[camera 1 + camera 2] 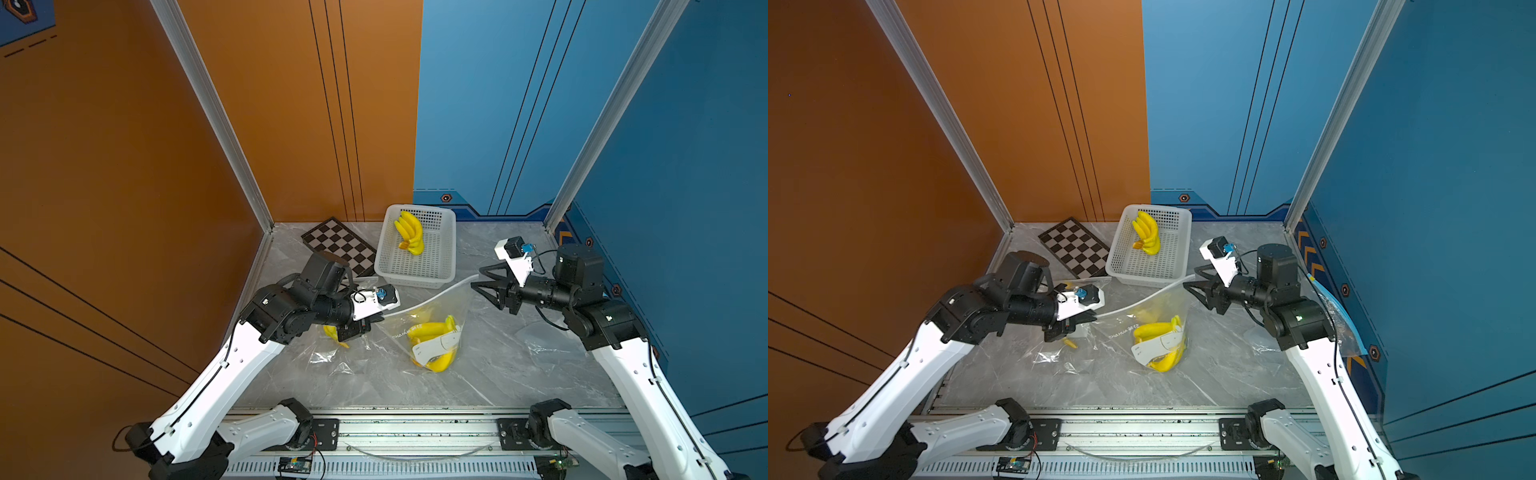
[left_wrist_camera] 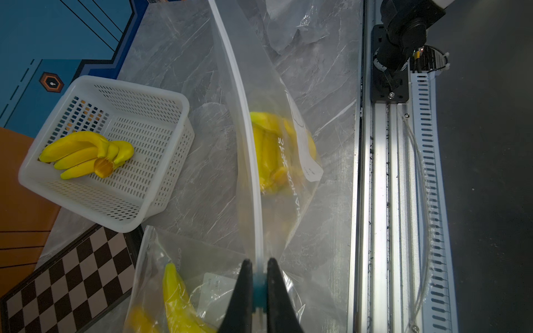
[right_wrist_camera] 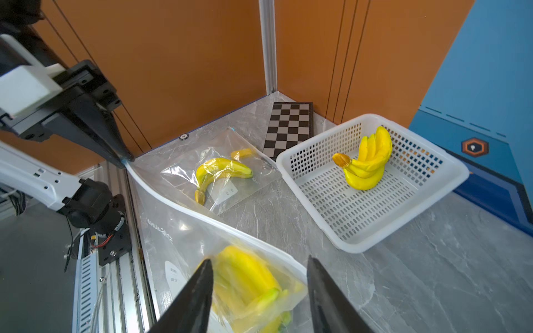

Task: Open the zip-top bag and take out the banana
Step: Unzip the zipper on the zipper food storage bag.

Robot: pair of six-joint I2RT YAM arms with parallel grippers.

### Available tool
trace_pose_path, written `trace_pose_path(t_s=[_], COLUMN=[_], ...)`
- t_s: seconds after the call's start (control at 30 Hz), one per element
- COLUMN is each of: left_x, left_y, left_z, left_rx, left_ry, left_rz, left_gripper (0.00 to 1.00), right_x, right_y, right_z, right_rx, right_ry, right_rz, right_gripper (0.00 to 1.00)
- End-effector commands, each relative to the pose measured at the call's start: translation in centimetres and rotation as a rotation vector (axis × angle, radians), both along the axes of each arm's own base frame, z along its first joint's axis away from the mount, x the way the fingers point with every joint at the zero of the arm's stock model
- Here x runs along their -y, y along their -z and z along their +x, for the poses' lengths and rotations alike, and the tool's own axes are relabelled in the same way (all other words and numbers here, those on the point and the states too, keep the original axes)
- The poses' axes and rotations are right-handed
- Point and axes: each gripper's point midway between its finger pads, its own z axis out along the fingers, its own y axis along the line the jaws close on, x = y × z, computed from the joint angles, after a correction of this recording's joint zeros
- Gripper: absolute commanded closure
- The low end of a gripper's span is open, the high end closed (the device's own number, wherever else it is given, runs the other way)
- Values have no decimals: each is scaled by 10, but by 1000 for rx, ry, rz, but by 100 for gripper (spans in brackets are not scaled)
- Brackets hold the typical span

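Early stage: left pincer [image 2: 259, 263] pinching the zip strip [image 2: 258, 219] at one end of the bag [image 1: 399, 332], right pincer [image 3: 259, 259] spread and empty by the other end; zip looks still sealed, banana [image 1: 430, 330] inside the bag mid desk [image 1: 374, 382], opening and removal both left

"CHAHUA" printed on zip-top bag [image 1: 401, 338]

Around the zip-top bag [image 1: 401, 328], bare table [image 1: 415, 390] lies open from 5 to 7 o'clock. The basket [image 1: 415, 279] blocks 12 o'clock just beside it; a second bag [image 1: 332, 357] fills 9 o'clock, with the chessboard [image 1: 340, 243] at 11.
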Motion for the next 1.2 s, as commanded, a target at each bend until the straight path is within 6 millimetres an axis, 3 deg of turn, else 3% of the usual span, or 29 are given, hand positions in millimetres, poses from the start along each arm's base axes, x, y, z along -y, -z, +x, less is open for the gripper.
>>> trace_pose_path(t_s=[0.0, 0.17, 0.4, 0.5, 0.63, 0.83, 1.0, 1.17], left_x=[17, 43, 55, 64, 72, 90, 85, 82], left_y=[-4, 3, 10, 17, 23, 52, 48, 48], left_z=[-4, -2, -11, -17, -22, -36, -33, -29], left_rx=[-28, -60, -95, -163, -217, -287, -289, -312], left_ry=[46, 101, 112, 89, 55, 67, 50, 38], left_rz=[8, 38, 49, 40, 24, 70, 48, 35], left_gripper=[100, 100, 100, 100, 100, 100, 100, 100], right_x=[-6, -16, -35, -33, -3, 2, 5, 1], right_y=[-13, 7, 45, 51, 40, 84, 116, 121], right_z=[-17, -33, -53, -37, -27, -51, -56, -57], right_rx=[7, -11, -89, -144, -203, -469, -573, -569], right_ry=[-29, -107, -202, -26, 269, 314, 399, 432], right_rz=[-82, -228, -328, -303, -163, -84, -21, 35], right_gripper=[39, 38, 40, 39, 33, 32, 32, 29])
